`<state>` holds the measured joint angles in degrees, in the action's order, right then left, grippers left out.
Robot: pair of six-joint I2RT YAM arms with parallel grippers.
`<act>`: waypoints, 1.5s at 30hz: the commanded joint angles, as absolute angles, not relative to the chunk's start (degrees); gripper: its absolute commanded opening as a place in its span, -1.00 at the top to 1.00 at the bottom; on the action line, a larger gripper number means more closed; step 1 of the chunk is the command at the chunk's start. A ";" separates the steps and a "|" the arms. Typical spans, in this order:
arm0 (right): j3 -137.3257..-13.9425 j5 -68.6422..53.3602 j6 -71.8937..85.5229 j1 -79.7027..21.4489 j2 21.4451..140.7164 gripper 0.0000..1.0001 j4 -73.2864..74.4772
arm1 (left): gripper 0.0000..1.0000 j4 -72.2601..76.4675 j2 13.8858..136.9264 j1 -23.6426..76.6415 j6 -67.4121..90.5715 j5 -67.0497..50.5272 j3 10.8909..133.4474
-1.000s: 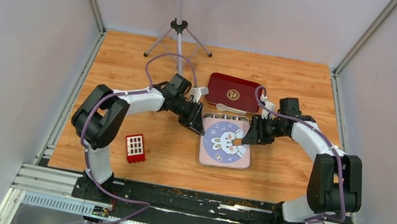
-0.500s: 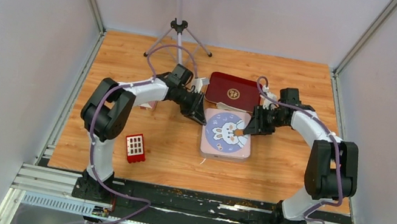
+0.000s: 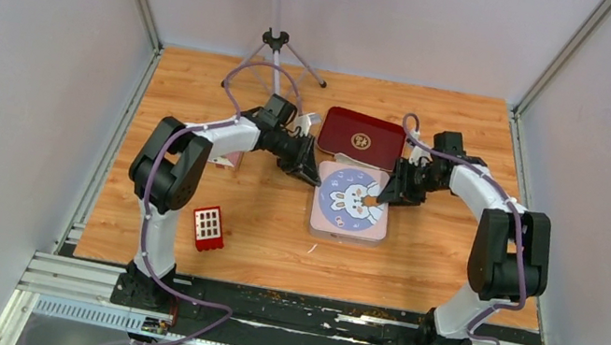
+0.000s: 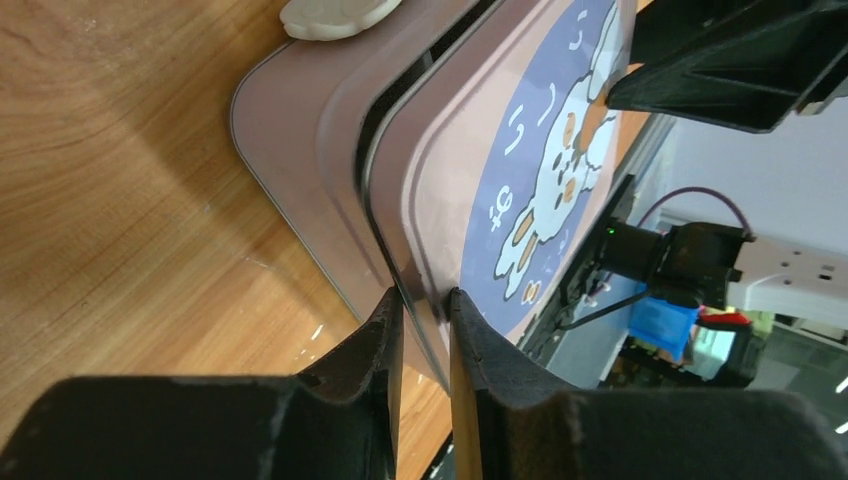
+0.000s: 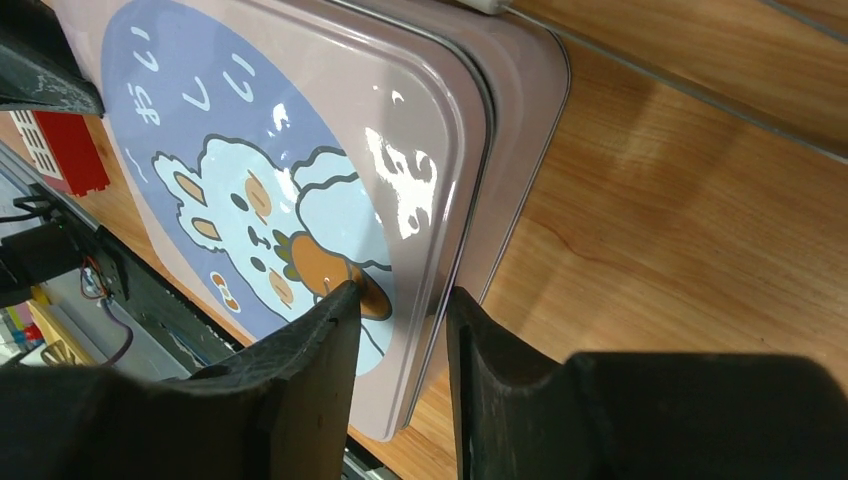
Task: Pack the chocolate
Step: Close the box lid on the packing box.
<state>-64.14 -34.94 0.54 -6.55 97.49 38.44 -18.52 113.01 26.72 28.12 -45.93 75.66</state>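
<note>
A pink tin lid (image 3: 351, 202) with a blue bunny picture lies over a pink tin base (image 4: 300, 130), slightly offset from it. My left gripper (image 3: 312, 177) is shut on the lid's left rim, which shows in the left wrist view (image 4: 425, 300). My right gripper (image 3: 386, 194) is shut on the lid's right rim, with one finger on top and one outside (image 5: 405, 295). The base also shows in the right wrist view (image 5: 525, 90). The chocolate is hidden, except perhaps one cream-white piece (image 4: 335, 15) just beyond the tin.
A dark red tray (image 3: 362, 137) lies right behind the tin. A small red block with white squares (image 3: 207, 227) stands at the front left. A tripod (image 3: 275, 44) stands at the back. A tiny white scrap (image 3: 312, 248) lies in front of the tin.
Both grippers have carried the lid away from the table's front edge and levelled it over the pink base. The arms have stretched farther back.
</note>
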 commanded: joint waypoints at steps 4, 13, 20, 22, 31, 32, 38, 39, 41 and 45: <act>-65.81 -38.97 6.89 -7.74 98.19 0.34 35.55 | 1.00 -5.18 113.80 26.29 39.78 -56.89 76.64; -66.89 -38.23 8.26 -7.74 97.72 0.40 36.38 | 1.00 -3.03 114.42 25.85 42.87 -56.85 75.22; -68.44 -35.81 8.25 -7.67 99.03 0.25 35.08 | 1.00 -9.50 115.88 25.88 37.83 -52.12 79.08; -68.47 -35.36 8.10 -7.65 99.81 0.24 34.05 | 0.94 -11.57 116.39 25.85 35.81 -49.36 79.76; -70.57 -32.94 5.79 -7.82 103.99 0.19 30.35 | 0.44 -17.53 120.30 25.93 29.52 -40.63 83.78; -71.08 -32.45 5.42 -7.82 104.21 0.18 30.85 | 0.41 -17.78 120.58 25.93 29.00 -40.58 84.07; -72.43 -30.48 4.27 -7.82 101.66 -0.19 38.48 | 0.11 -20.53 118.84 25.70 27.48 -39.53 83.69; -71.86 -30.91 4.18 -7.75 101.04 -0.22 39.08 | 0.06 -20.78 117.89 25.59 26.72 -39.53 83.42; -70.01 -32.10 4.22 -7.64 99.36 -0.23 39.33 | -0.22 -21.41 115.69 25.43 24.30 -39.29 82.89; -65.38 -32.87 5.66 -7.60 96.31 -0.25 38.60 | -0.34 -23.61 111.37 25.40 19.37 -36.24 81.29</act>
<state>-68.38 -31.64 4.89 -7.64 101.01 38.06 -20.64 118.13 25.39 25.15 -39.20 82.50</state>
